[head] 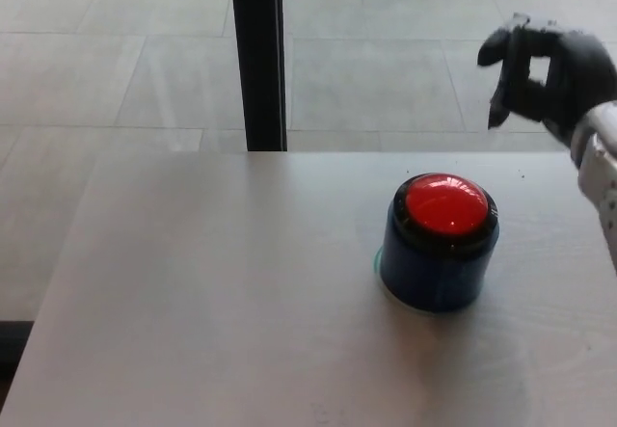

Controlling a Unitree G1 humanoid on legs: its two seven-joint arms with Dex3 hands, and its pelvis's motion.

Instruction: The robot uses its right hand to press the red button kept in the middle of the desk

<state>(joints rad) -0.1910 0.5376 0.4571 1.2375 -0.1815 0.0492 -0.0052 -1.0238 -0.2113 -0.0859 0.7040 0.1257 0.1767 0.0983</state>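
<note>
The red button [445, 204] is a glossy red dome on a dark blue cylindrical base [436, 268], standing on the grey desk [212, 302] right of centre. My right hand [548, 75] hangs in the air above and to the right of the button, well clear of it. Its fingers [504, 85] are curled downward and hold nothing. My silver right forearm [603, 176] runs along the right edge of the head view. My left hand does not show.
A black vertical post [258, 56] rises behind the desk's far edge, left of the button. Beyond the desk lies a tiled floor [116, 51]. The desk's left edge slants down toward the bottom left corner.
</note>
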